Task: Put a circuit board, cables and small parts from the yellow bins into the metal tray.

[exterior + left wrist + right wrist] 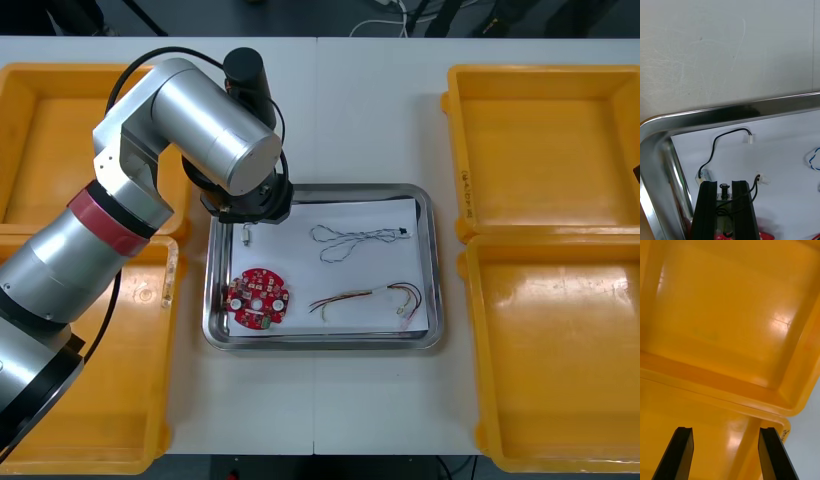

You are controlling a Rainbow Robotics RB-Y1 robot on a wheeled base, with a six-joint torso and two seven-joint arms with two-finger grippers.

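Working arm: left gripper (724,182), reaching over the far left corner of the metal tray (434,280). It is the nearer arm to the drop point.
Jaws, left: drawn close and, as far as can be seen, clamped on a small metal part (724,186) between the tips.
Part axis: judged to run along the fingers, but most of the part is hidden.
Key relation: the part hangs directly over the tray's white floor, inside the rim. The tray's left wall stands just beside the jaws and the far rim lies beyond the tips.
At the jaws: black cable (715,144) with white plugs. One loop passes over one finger and the rest lies just past the tips.
Also in the tray: red circuit board (258,298) in the near left corner; blue and white cable (355,240) and red and yellow cable (370,298) toward the right, well apart from the jaws.
Step in hand (judged): release of the part into the tray.
Next move (judged): open in place, with no sideways travel, then lift straight up.
Risk (judged): the part may land on the black cable, or the fingers may snag its loop.
Waiting arm: right gripper (726,429), jaws apart and holding nothing, over the yellow bins (545,150).
Surface (370,120): light and flat, with the tray at the middle and bins at each side.
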